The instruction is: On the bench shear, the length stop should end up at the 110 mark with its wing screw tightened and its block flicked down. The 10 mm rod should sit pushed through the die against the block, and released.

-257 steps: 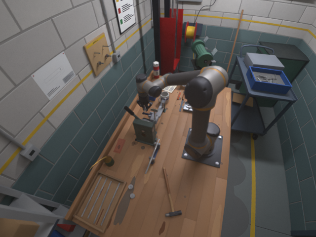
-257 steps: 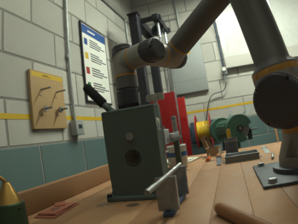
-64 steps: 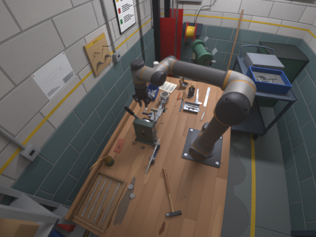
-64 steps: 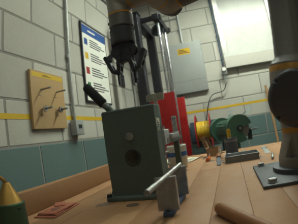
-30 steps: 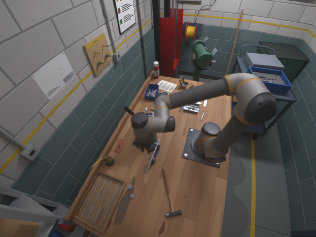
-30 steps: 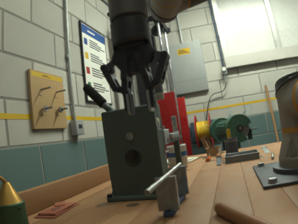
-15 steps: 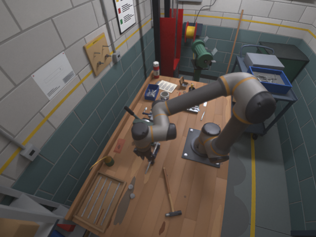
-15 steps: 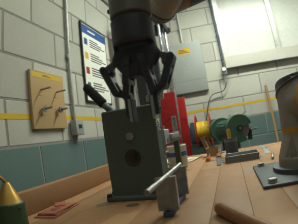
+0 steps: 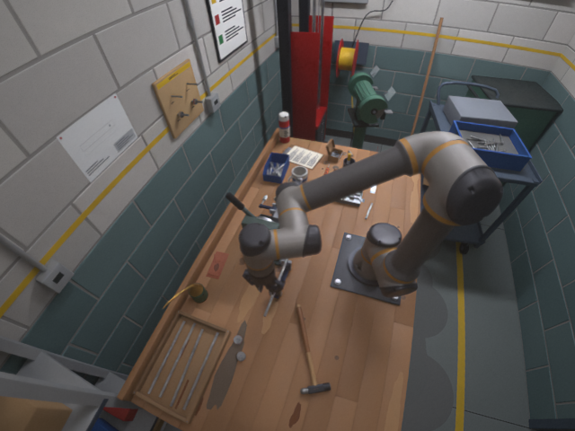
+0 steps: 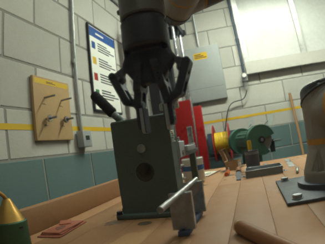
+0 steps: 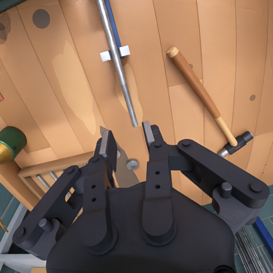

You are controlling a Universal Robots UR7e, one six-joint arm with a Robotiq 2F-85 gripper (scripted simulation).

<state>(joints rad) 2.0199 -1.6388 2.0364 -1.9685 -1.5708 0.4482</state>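
Observation:
The steel rod (image 11: 118, 66) comes out of the bench shear (image 10: 147, 163) and slopes over the bench, crossing the grey stop block (image 10: 184, 208) that stands upright on the blue stop bar (image 11: 112, 25); its free end sticks out past the block (image 10: 166, 205). In the wrist camera the block (image 11: 115, 53) shows as a small white piece on either side of the rod. My gripper (image 11: 127, 138) hangs above the bench just beyond the rod's free end, partly open and empty. From the second side camera it (image 10: 155, 119) sits in front of the shear's top. The wing screw is not visible.
The shear's black-handled lever (image 10: 104, 105) rises toward the wall. A hammer (image 11: 208, 101) lies on the bench to the right of the rod. A tray of spare rods (image 9: 179, 366) sits at the near left corner, an oil can (image 11: 9, 144) beside it. The arm's base plate (image 9: 367, 269) lies right.

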